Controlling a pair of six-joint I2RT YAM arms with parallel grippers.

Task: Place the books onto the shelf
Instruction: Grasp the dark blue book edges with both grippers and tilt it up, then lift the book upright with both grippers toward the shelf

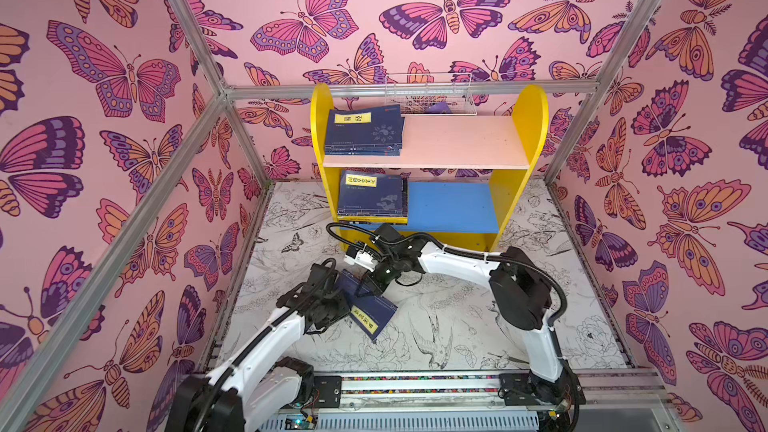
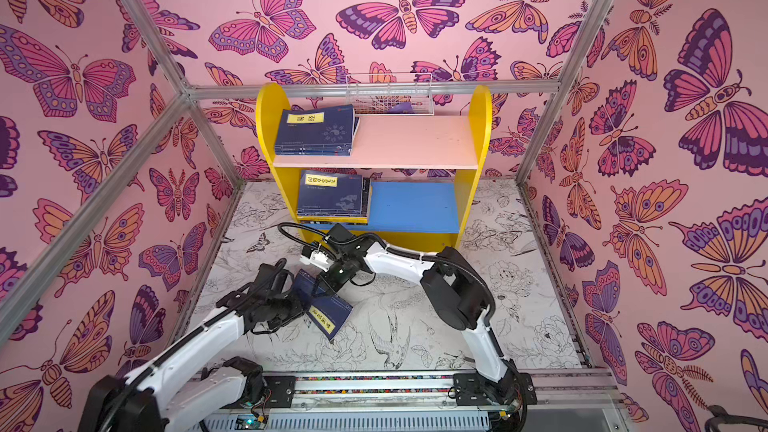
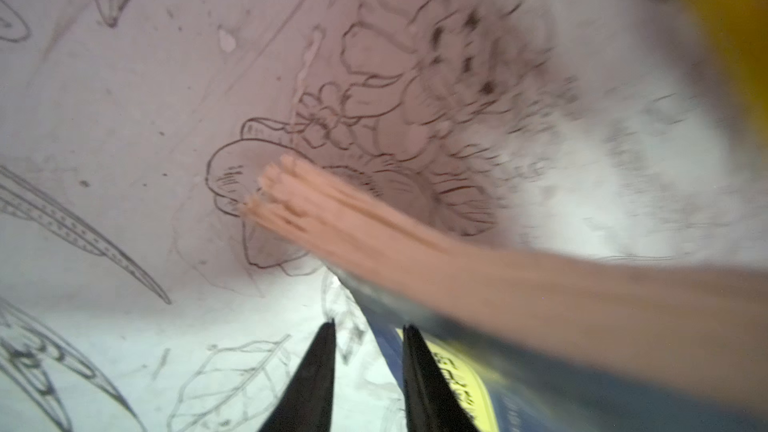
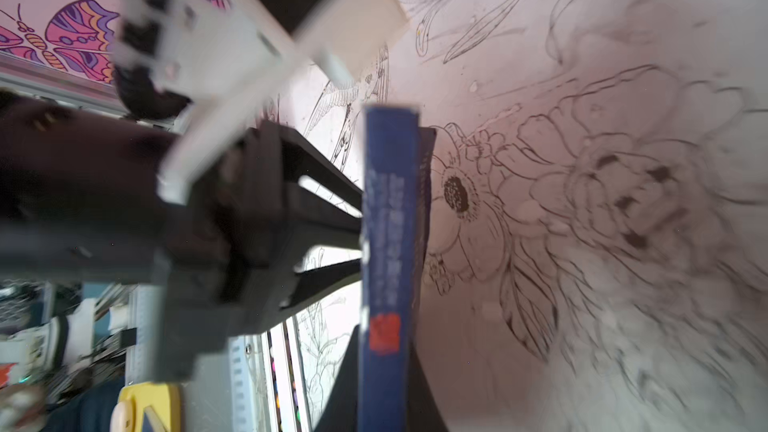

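Three walls papered in pink with large orange, magenta and purple butterflies close in the cell, with bare aluminium frame bars running along its corners and across the back. The desk is covered by a white sheet printed with black line drawings of flowers, leaves and birds; its near edge meets a metal rail that carries both arm bases.

At the back stands the shelf, yellow round-topped sides, a pale pink upper board and a blue lower board. A stack of navy books lies flat at the left end of the upper board, and a second stack lies flat at the left end of the lower board. A white wire basket sits behind the upper board.

In front of the shelf, a navy book with a yellow label is tilted above the desk between the two arms. The right gripper has its jaws clenched on the book's spine edge. The left gripper sits at the book's label end, jaws parted, with the cover against one of them.
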